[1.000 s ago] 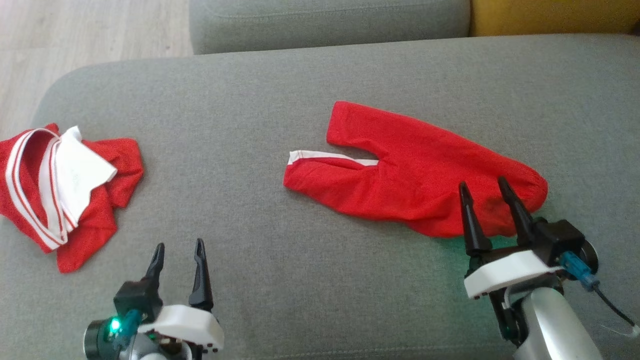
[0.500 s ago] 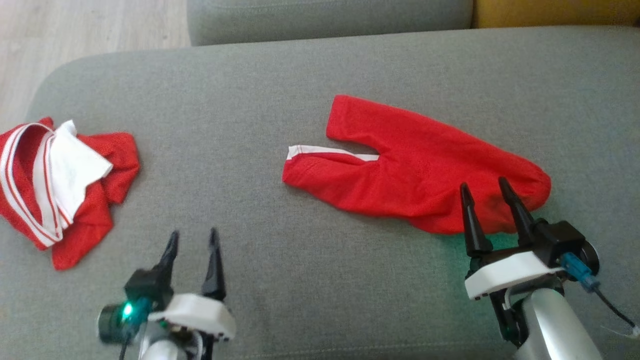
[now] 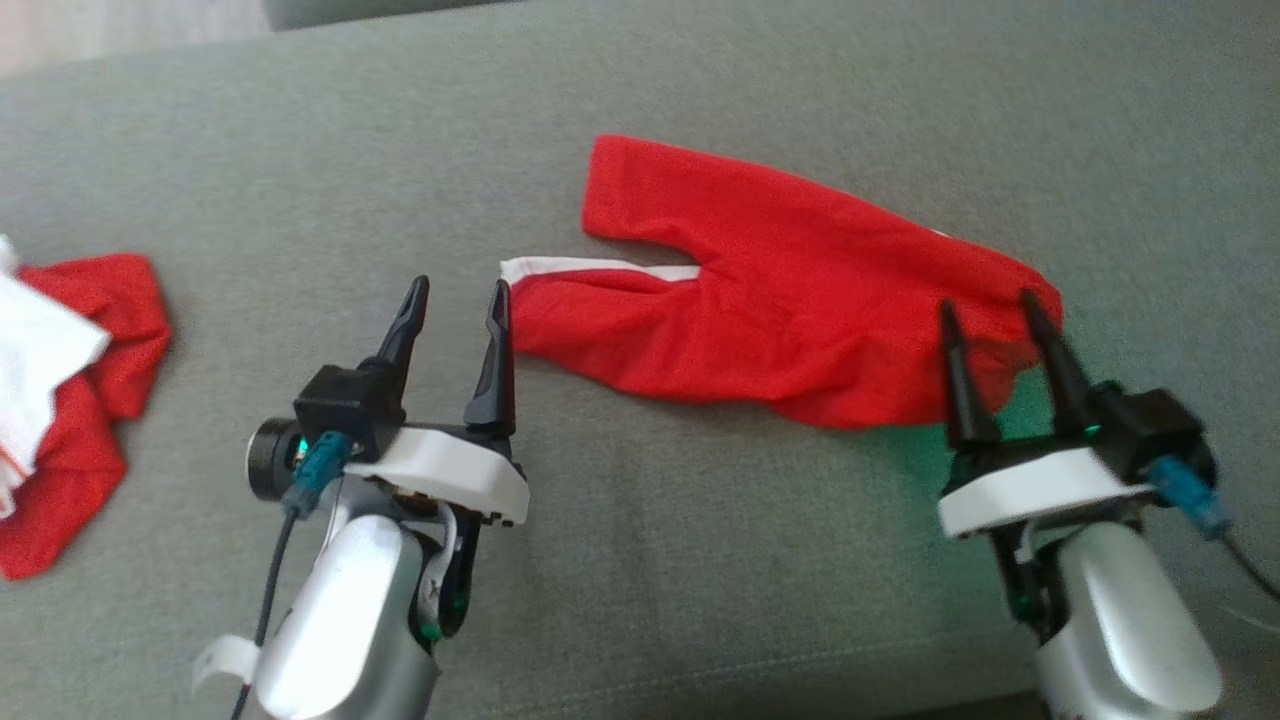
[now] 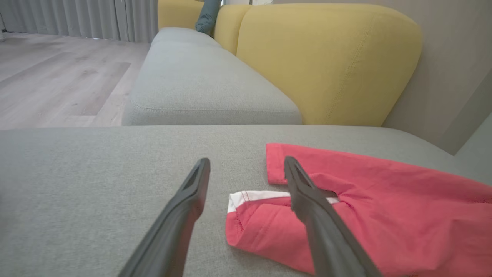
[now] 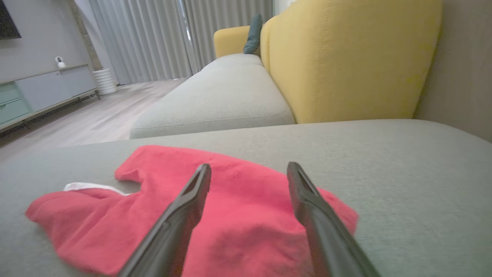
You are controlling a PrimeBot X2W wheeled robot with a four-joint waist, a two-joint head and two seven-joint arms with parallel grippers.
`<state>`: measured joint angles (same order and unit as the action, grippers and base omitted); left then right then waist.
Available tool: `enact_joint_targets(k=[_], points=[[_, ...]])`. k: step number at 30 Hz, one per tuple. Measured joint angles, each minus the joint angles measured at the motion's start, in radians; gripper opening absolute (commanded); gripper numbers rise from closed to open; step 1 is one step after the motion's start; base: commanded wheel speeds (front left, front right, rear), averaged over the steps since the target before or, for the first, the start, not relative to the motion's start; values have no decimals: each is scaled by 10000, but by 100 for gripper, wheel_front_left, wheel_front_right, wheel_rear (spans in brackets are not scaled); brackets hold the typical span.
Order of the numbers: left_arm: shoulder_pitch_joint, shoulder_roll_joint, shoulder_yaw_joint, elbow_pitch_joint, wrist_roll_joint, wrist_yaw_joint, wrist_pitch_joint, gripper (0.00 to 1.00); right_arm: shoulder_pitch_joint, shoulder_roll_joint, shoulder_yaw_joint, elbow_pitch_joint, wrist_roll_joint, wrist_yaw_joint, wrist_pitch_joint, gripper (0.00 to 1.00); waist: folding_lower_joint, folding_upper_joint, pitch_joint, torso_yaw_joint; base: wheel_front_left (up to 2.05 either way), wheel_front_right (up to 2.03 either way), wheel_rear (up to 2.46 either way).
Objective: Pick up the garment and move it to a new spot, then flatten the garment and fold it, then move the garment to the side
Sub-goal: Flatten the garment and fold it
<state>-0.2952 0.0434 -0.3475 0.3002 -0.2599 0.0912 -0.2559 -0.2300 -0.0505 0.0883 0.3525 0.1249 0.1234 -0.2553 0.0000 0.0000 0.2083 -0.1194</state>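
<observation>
The garment (image 3: 790, 300), red shorts with a white stripe on one leg, lies spread on the grey couch seat (image 3: 620, 560). My left gripper (image 3: 455, 295) stands open just left of the white-striped leg hem, its right fingertip at the hem edge. In the left wrist view the garment (image 4: 369, 207) lies behind the right finger, and the left gripper (image 4: 246, 163) holds nothing. My right gripper (image 3: 985, 305) stands open over the waistband end, with nothing between its fingers. From the right wrist the garment (image 5: 246, 215) lies under the open right gripper (image 5: 248, 169).
A second red and white garment (image 3: 70, 370) lies crumpled at the seat's left edge. Another grey seat cushion (image 4: 203, 92) and a yellow backrest (image 4: 326, 57) stand beyond. Wooden floor (image 4: 57, 77) lies to the left.
My left gripper has moved forward and right, up to the shorts' striped leg hem. The head camera has tilted down and shifted. The right gripper stays at the waistband end.
</observation>
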Motion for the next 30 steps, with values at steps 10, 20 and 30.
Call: enact_joint_targets(k=[10,20,30], points=[[-35,-6,-290,127,12,148,0,100,-1246,0,-1342,1536,1141,0,0,100,1,0,724,-422,0,0,0],[-52,-6,-278,127,142,148,2,100,-2452,4,-989,3751,5708,0,182,100,1,0,1029,-226,0,0,0],[-52,-6,-274,127,199,146,2,100,-2720,-21,-316,3994,7929,-2,301,100,1,0,1043,-161,0,0,0]])
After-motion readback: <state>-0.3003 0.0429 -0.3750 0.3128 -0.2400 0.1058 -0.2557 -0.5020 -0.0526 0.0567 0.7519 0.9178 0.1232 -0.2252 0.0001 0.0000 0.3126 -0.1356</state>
